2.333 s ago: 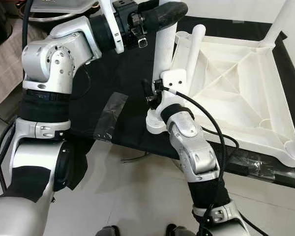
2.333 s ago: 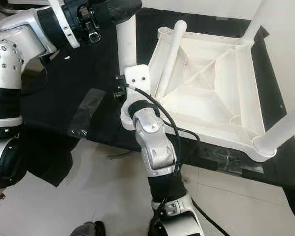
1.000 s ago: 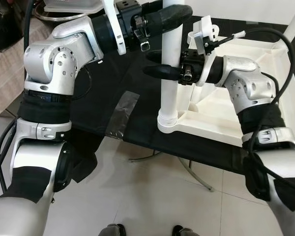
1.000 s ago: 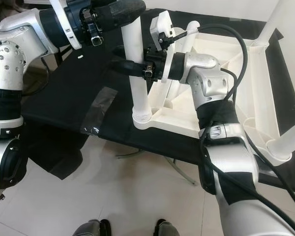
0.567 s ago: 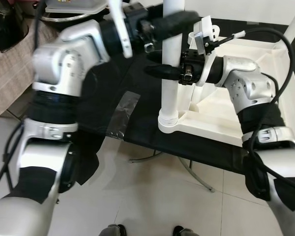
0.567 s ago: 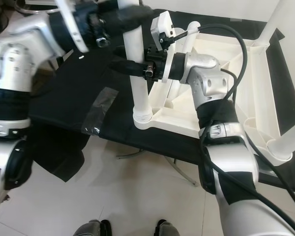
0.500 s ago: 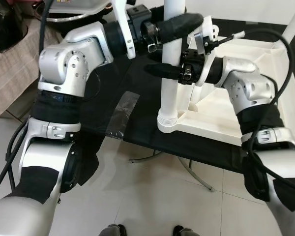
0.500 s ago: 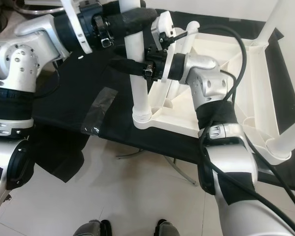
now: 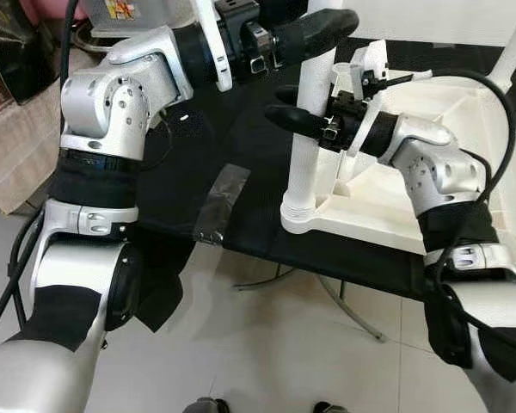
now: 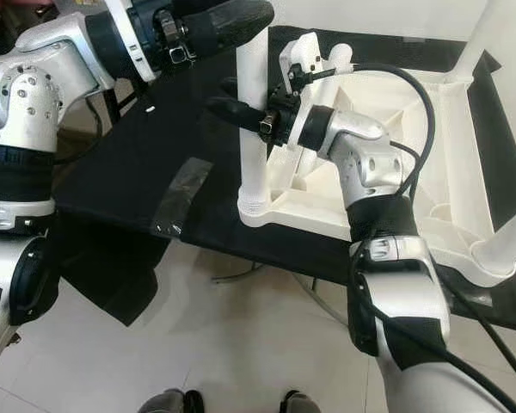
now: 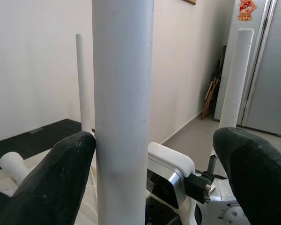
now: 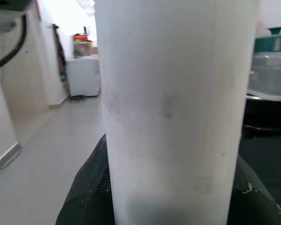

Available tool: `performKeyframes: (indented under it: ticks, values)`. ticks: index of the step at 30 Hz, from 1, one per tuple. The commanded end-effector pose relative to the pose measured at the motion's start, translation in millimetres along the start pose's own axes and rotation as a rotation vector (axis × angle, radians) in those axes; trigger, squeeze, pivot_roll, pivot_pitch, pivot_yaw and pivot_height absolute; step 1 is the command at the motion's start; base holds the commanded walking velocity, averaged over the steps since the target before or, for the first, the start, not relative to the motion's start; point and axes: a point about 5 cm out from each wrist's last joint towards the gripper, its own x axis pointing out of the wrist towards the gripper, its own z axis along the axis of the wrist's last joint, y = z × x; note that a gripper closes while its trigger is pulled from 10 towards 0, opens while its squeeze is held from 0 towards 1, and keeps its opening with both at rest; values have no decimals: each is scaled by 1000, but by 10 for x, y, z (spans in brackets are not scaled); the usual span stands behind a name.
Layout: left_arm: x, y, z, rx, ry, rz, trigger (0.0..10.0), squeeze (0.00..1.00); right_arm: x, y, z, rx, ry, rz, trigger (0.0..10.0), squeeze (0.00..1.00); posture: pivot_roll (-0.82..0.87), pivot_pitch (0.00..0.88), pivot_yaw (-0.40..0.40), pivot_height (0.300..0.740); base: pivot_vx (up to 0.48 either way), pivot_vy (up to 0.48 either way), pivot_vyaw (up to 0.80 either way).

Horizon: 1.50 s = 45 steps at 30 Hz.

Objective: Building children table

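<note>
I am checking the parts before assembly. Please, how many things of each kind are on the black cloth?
white table legs: 4
white tabletop: 1
grey tape strips: at least 3
Total: at least 8

I am standing on a shiny pale tile floor point(image 9: 267, 344). A black cloth point(image 9: 206, 146) is covering the work table. A plain white wall point(image 11: 37, 61) is glowing softly ahead of me.
</note>
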Motion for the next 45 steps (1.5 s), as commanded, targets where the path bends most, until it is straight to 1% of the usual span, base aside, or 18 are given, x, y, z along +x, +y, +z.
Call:
performKeyframes:
  ticks: [1, 3, 4, 5, 6, 8, 9, 10, 11, 12, 13, 14, 21, 27, 31, 38, 41, 45]
  values:
    - [-55, 23, 61, 26, -7, 9, 10000, 0, 10, 20, -213, 75, 53, -33, 0, 0, 3, 176, 91, 740, 0, 0, 0]
    - [-66, 24, 57, 26, -8, 12, 10000, 0, 22, -9, -240, 83, 91, -122, 0, 0, -3, 181, 83, 740, 0, 0, 0]
    - [-66, 24, 57, 26, -8, 12, 10000, 0, 22, -9, -240, 83, 91, -122, 0, 0, -3, 181, 83, 740, 0, 0, 0]
    - [-79, 26, 56, 26, -7, 16, 10000, 0, 21, -24, -296, 71, 133, -225, 0, 0, -3, 184, 73, 740, 0, 0, 0]
    - [-104, 27, 56, 26, -6, 23, 10000, 0, -25, -73, -413, 43, 174, -568, 0, 0, -2, 188, 63, 740, 0, 0, 0]
    - [-104, 27, 56, 26, -6, 23, 10000, 0, -25, -73, -413, 43, 174, -568, 0, 0, -2, 188, 63, 740, 0, 0, 0]
    - [-131, 29, 62, 24, -3, 26, 10000, 0, 5, 125, -494, 40, 140, -745, 0, 0, 1, 203, 67, 740, 0, 0, 0]
    - [-131, 29, 62, 24, -3, 26, 10000, 0, 5, 125, -494, 40, 140, -745, 0, 0, 1, 203, 67, 740, 0, 0, 0]
    - [-151, 38, 53, 23, 3, 29, 10000, 0, 81, 361, -526, 42, 120, -754, 0, 0, -3, 213, 70, 740, 0, 0, 0]
    - [-162, 43, 43, 22, 8, 31, 10000, 0, 126, 529, -530, 51, 102, -751, 0, 0, -10, 211, 73, 740, 0, 0, 0]
    - [-162, 43, 43, 22, 8, 31, 10000, 0, 126, 529, -530, 51, 102, -751, 0, 0, -10, 211, 73, 740, 0, 0, 0]
    - [-157, 46, 29, 18, 13, 28, 10000, 0, 178, 643, -548, 54, 92, -764, 0, 0, -7, 205, 77, 740, 0, 0, 0]
    - [-114, 16, 29, 21, 18, 1, 10000, 0, 229, 621, -512, 85, 67, -822, 0, 0, -2, 200, 81, 740, 0, 0, 0]
    - [-114, 4, 30, 14, 15, -7, 10000, 0, 222, 703, -472, 92, 77, -874, 0, 0, -5, 202, 81, 740, 0, 0, 0]
    - [-112, -9, 13, 7, 23, -18, 10000, 0, 223, 723, -475, 90, 84, -867, 0, 0, -5, 201, 83, 740, 0, 0, 0]
    - [-72, -49, -62, -11, 93, -57, 10000, 0, 244, 736, -468, 85, 77, -851, 0, 0, -1, 196, 86, 740, 0, 0, 0]
    - [-11, -14, -137, -8, 150, -36, 10000, 0, 283, 764, -451, 90, 66, -831, 0, 0, 1, 190, 86, 740, 0, 0, 0]
    - [78, 28, -151, -7, 165, -15, 10000, 0, 329, 813, -424, 91, 55, -802, 0, 0, -4, 188, 89, 740, 0, 0, 0]
